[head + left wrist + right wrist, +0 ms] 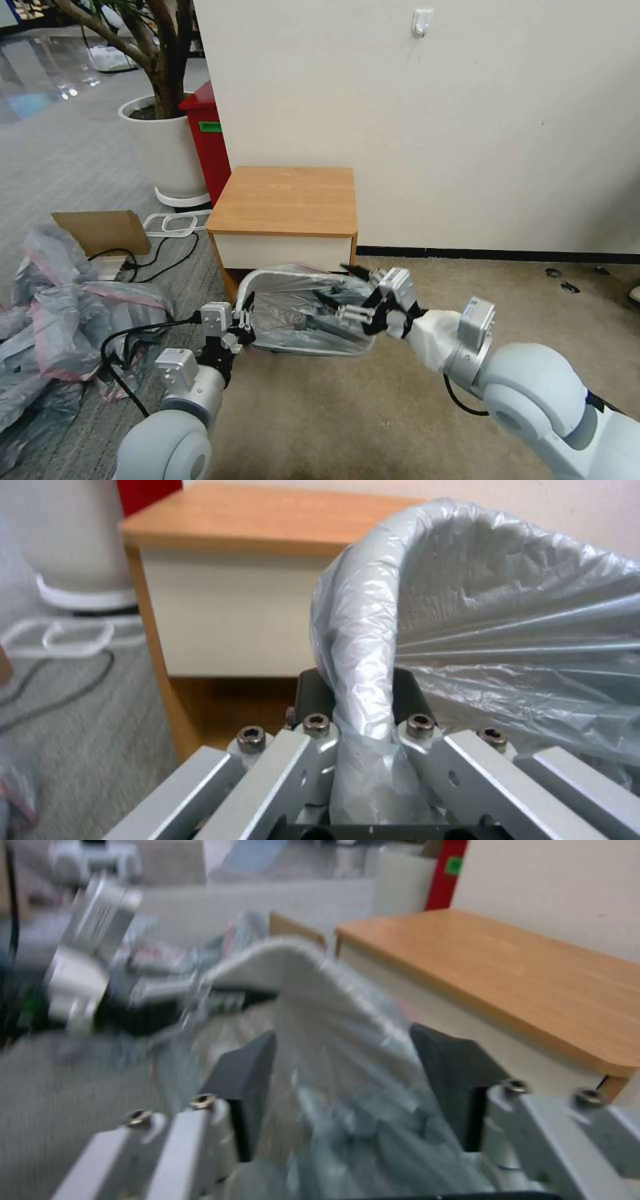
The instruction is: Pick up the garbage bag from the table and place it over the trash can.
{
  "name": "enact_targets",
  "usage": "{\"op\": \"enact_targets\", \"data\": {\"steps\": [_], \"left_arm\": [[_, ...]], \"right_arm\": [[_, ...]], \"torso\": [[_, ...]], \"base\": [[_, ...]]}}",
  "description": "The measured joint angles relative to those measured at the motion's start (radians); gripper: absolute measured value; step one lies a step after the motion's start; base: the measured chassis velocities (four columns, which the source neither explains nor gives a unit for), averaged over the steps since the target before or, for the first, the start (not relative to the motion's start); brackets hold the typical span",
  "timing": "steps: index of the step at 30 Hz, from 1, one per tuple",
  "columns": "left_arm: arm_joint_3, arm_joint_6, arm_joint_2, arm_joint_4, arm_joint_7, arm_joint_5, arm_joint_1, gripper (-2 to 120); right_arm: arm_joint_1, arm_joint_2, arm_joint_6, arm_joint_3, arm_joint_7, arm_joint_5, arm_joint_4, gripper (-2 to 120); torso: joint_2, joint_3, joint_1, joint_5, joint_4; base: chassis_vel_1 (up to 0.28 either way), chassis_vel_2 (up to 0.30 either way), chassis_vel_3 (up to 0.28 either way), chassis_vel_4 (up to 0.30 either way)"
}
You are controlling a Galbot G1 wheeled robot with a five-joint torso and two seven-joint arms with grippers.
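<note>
Beige carpet below: left pincer (245, 325) clamps the garbage bag (300, 307) over the trash can (248, 285) rim at nine o'clock; right pincer (353, 308) open astride it at three, before the bench (283, 200). Best pull evenly downward.

A white planter (165, 150) holding a tree (150, 50) stands at ten o'clock, with a tall red bin (208, 140) just beside it against the cream wall (467, 120), where a small white hook (421, 22) sits at one o'clock. At nine o'clock a flat cardboard piece (101, 231) lies near a black cable (143, 257), and a heap of grey-pink bags (60, 320) spreads toward eight o'clock.
</note>
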Motion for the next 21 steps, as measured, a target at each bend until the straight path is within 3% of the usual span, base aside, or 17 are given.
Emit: {"op": "enact_targets", "data": {"steps": [5, 7, 9, 16, 21], "left_arm": [[0.016, -0.018, 0.001, -0.002, 0.013, 0.055, 0.002, 5], [0.030, -0.030, 0.002, -0.002, 0.019, 0.095, 0.003, 5], [0.041, -0.040, 0.006, -0.002, 0.024, 0.126, 0.004, 5], [0.044, -0.042, 0.017, -0.015, 0.025, 0.140, 0.004, 5], [0.042, -0.046, 0.025, -0.021, 0.027, 0.161, 0.004, 5]], "right_arm": [[0.058, -0.047, -0.029, -0.057, -0.008, -0.027, 0.015, 39], [0.133, -0.050, -0.055, -0.133, 0.000, -0.057, 0.005, 29], [0.196, -0.021, -0.074, -0.206, 0.007, -0.103, -0.027, 21], [0.269, 0.081, -0.130, -0.309, 0.013, -0.193, -0.110, 0], [0.332, 0.132, -0.193, -0.396, 0.074, -0.213, -0.169, 0]], "torso": [[0.000, 0.000, 0.000, -0.0001, -0.0001], [0.000, 0.000, 0.000, -0.0003, 0.0000], [0.000, 0.000, 0.000, -0.0002, 0.0002], [0.000, 0.000, 0.000, -0.0001, 0.0002], [0.000, 0.000, 0.000, -0.0002, 0.0002]], "base": [[0.000, 0.000, 0.000, 0.000], [0.000, 0.000, 0.000, 0.000], [0.000, 0.000, 0.000, 0.000], [0.000, 0.000, 0.000, 0.000], [0.000, 0.000, 0.000, 0.000]]}}
